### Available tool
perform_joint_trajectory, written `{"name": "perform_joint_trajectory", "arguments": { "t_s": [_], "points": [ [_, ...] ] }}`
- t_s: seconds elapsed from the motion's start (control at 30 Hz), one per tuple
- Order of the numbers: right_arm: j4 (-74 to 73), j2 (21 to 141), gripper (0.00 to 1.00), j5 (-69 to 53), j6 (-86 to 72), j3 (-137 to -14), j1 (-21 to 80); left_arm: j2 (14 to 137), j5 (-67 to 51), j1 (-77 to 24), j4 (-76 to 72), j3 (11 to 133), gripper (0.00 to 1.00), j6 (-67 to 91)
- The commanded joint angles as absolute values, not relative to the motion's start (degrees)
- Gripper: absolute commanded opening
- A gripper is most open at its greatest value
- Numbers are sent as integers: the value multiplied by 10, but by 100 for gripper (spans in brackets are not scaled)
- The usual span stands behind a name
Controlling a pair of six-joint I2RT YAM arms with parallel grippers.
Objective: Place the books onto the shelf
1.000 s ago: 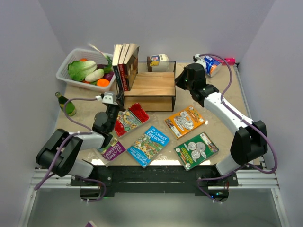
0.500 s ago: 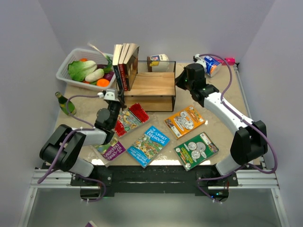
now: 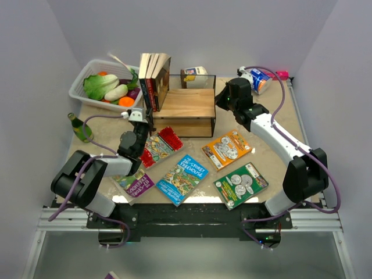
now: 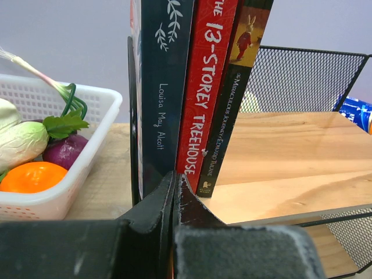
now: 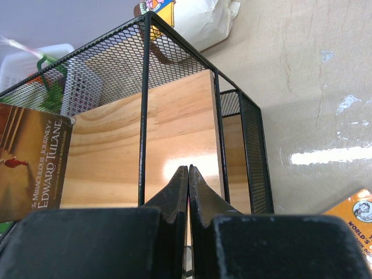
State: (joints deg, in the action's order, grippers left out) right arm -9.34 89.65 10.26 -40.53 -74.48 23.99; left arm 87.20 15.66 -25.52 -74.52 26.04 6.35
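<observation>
Wooden-topped shelf [image 3: 186, 104] held three standing books [image 3: 154, 78] at its left end | at least five flat books [image 3: 183, 172] lay before it, unshelved | left gripper [image 4: 175, 183] and right gripper [image 5: 188, 174] were pressed together, empty, beside it

A few books [image 3: 154, 81] are standing upright, spines outward, at the left end of the shelf [image 3: 189, 103], a black mesh-sided rack with a light wooden top board. Lying flat on the table [image 3: 273, 160] in front of it are a red book [image 3: 160, 145], a purple book [image 3: 138, 185], a blue book [image 3: 183, 179], an orange book [image 3: 226, 149] and a green book [image 3: 240, 185] showing coins.
</observation>
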Motion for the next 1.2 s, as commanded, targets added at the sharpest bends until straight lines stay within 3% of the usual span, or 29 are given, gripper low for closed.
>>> {"name": "perform_joint_trajectory", "arguments": {
  "t_s": [0.0, 0.37, 0.8, 0.93, 1.17],
  "points": [
    [-71, 898, 0, 81, -412, -753, 248, 864, 169, -251, -1027, 269, 0, 46],
    [-77, 893, 0, 87, -410, -756, 249, 770, 154, -251, -995, 203, 0, 42],
    [-126, 864, 48, 105, -411, -770, 249, 648, 132, -251, -914, 163, 0, 40],
    [-144, 846, 57, 112, -410, -776, 248, 607, 123, -252, -878, 156, 0, 39],
    [-170, 807, 61, 121, -407, -764, 249, 536, 120, -253, -810, 136, 0, 42]
  ]
}}
